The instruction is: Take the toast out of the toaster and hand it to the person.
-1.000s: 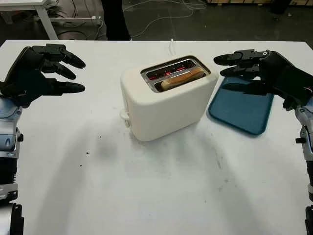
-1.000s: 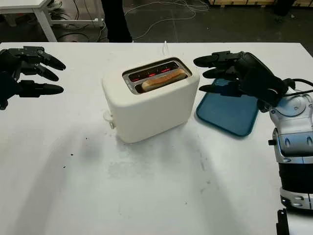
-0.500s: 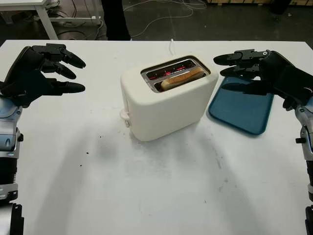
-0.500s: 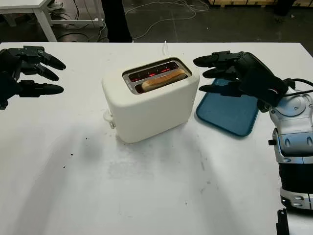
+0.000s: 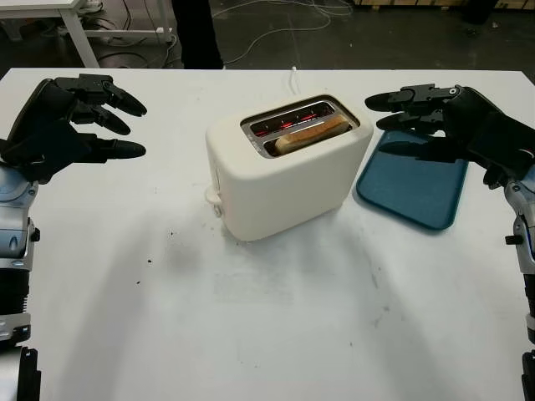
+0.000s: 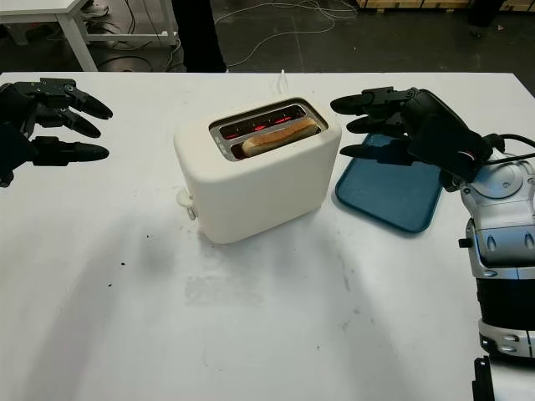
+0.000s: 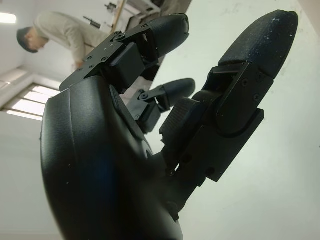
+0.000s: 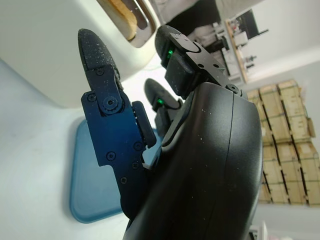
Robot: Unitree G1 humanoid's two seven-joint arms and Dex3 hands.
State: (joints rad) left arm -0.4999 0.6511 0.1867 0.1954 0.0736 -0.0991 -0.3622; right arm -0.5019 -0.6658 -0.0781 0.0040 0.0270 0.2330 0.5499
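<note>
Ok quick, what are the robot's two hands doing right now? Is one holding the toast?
Left hand: open, holding nothing, above the table left of the toaster.
Right hand: open, holding nothing, over the blue tray.
The toast sits in the toaster.

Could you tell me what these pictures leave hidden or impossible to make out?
- Toast: its lower part sits inside the toaster slot, head views.
- Person: cut off by the top edge, legs showing.
- Blue tray: far corner covered by the open right hand.

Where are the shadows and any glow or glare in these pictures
Eye views: red glow inside the toaster slots beside the toast, soft shadows on the table below both open hands. Left wrist view: bright window glare behind the left hand.
</note>
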